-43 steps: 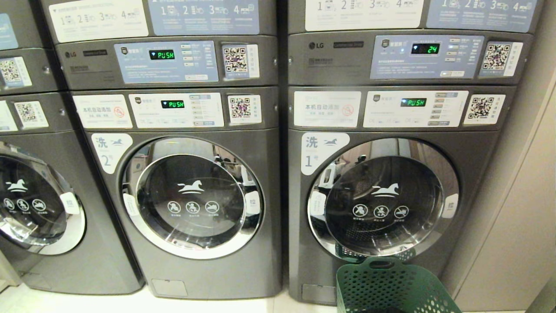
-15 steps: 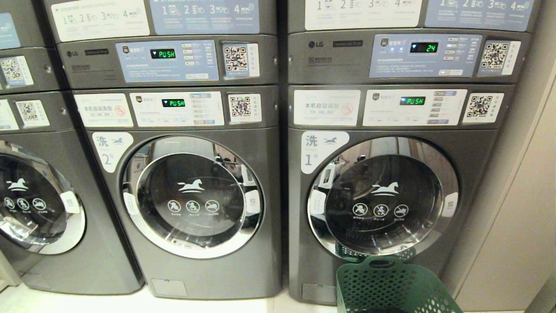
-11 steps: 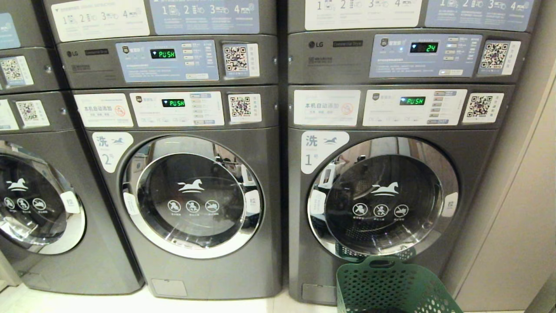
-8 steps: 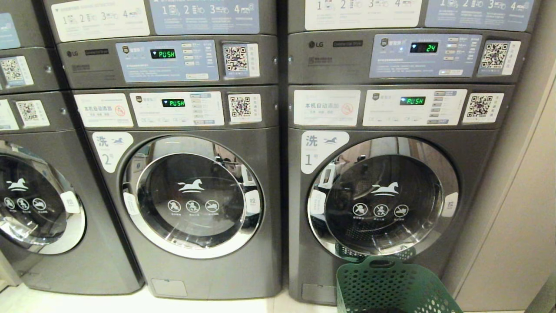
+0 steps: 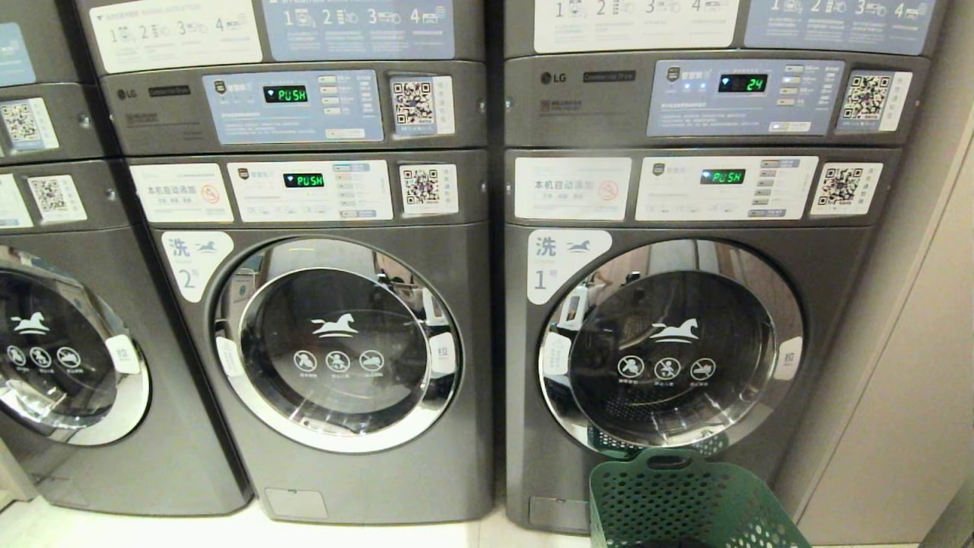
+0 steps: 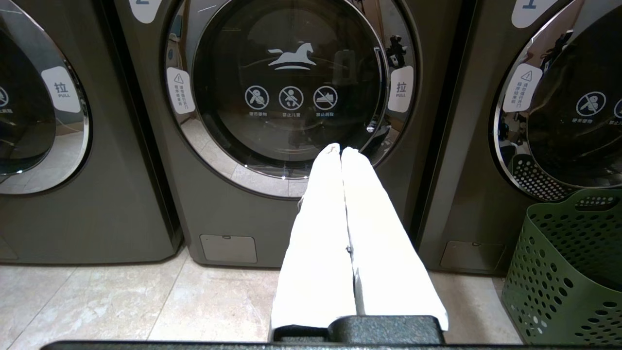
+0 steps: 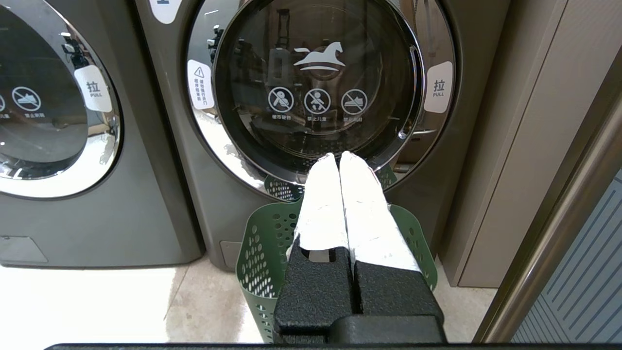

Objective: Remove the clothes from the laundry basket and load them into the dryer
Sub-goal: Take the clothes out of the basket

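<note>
Two grippers, both empty w/ white fingers pressed together: left gripper [image 6: 341,151] pointing at the no. 2 machine [image 6: 291,87], right gripper [image 7: 338,158] above the laundry basket [image 7: 257,253]. Basket sits on the floor, touching or just in front of the no. 1 machine [image 5: 670,342], door closed. Only a dark bit of clothes [image 5: 673,543] shows at the head view's lower edge. Judging: fabric soft, light, floppy, not fragile; pinch a raised fold from above, expect trailing ends. Door handle [image 7: 438,87] is on its right rim.
</note>
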